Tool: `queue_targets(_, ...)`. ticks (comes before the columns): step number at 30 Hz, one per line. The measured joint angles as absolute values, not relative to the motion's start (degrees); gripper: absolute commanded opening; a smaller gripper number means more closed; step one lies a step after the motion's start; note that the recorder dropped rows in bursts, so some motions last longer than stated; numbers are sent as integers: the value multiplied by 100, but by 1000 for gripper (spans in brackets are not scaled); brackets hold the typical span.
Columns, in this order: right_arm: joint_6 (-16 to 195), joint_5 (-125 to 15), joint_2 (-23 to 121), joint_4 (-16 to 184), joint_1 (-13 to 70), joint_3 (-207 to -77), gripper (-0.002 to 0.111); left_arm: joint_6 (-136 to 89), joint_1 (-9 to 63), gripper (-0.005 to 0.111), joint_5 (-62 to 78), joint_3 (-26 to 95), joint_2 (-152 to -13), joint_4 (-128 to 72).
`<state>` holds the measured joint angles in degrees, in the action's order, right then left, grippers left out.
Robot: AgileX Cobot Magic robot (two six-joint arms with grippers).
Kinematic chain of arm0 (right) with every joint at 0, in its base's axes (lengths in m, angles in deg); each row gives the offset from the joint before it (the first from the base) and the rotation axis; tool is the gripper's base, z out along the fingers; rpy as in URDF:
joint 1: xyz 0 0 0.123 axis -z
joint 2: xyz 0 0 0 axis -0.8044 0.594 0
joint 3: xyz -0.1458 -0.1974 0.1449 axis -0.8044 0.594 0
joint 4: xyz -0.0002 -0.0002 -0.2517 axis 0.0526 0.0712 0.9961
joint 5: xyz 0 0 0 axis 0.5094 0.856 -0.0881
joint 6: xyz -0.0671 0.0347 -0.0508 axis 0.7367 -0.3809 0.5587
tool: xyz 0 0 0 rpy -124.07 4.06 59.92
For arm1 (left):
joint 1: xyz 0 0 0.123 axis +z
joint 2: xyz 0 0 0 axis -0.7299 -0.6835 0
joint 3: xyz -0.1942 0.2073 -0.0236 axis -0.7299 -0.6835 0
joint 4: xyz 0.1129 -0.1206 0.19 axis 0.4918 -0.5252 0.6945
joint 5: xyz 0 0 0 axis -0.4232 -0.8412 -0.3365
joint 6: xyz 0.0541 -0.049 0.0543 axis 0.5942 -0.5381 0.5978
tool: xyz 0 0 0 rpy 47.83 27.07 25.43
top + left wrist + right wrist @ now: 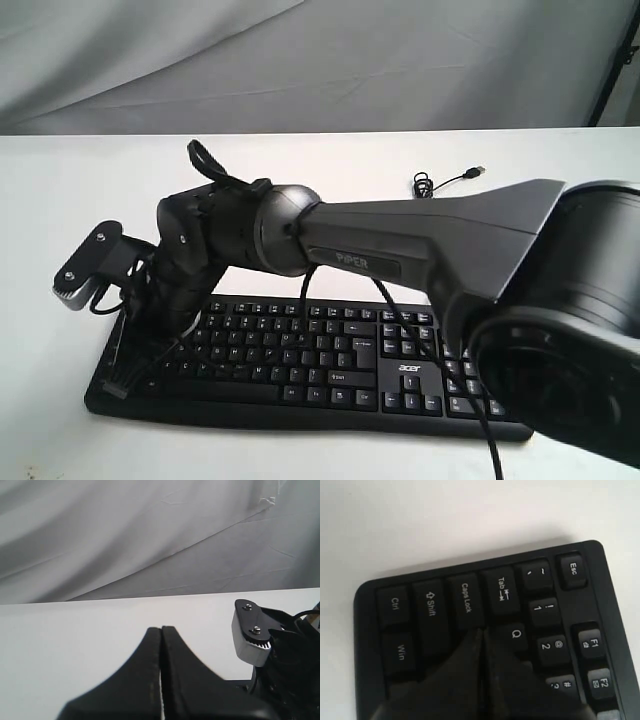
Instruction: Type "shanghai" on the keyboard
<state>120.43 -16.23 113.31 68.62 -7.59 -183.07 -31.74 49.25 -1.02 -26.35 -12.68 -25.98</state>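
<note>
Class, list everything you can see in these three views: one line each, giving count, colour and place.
keyboard: one, black with white legends, on the table.
USB cable: one, black, coiled on the table behind the keyboard.
table: one, white, under everything.
cloth backdrop: one, grey, behind the table.
right arm: one, dark grey, reaching across to the keyboard's left end.
right pincer: one, black, shut, over keys near Caps Lock and Q.
left pincer: one, black, shut, above the table.

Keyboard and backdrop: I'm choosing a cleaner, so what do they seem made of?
The keyboard looks like matte black plastic: moulded keycaps, white printed legends, dull sheen. The backdrop seems to be grey cloth, judging by its soft folds and creases.
</note>
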Motion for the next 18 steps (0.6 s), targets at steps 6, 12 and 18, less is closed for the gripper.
queue_targets(6,12034,-1572,11027,7209,-759,-18307,0,-3174,4925,0,-102,-2635,-1268,-2598)
queue_targets(12,11604,-1489,10275,7654,-715,-17393,0,-3174,4925,0,-102,-2635,-1268,-2598)
queue_targets(18,11327,-2268,9360,7757,-354,-15816,0,-3174,4925,0,-102,-2635,-1268,-2598)
